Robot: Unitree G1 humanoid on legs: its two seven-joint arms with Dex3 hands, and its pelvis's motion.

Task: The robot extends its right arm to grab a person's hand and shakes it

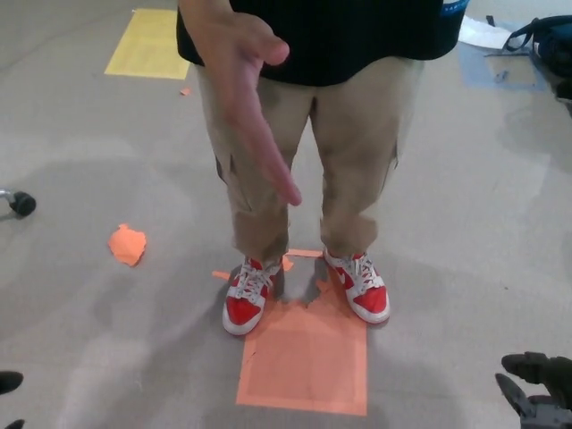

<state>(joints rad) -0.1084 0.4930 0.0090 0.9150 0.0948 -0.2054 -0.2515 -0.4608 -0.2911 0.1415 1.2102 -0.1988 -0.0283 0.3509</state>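
A person stands facing me in tan trousers (349, 152), a black top and red and white shoes (248, 299). The person's hand (246, 98) is held out flat toward me, fingers pointing down and forward, at the upper middle of the head view. My right hand (539, 386) shows only at the bottom right corner, low and far from the person's hand, its black fingers apart and holding nothing. A dark bit at the bottom left edge may be my left hand (9, 382); too little shows to tell its state.
An orange square (308, 353) is taped to the grey floor under the person's shoes. An orange scrap (127, 244) lies to the left, a yellow mat (152, 43) at the far left, a chair castor (21, 204) at the left edge, a dark bag (545, 45) top right.
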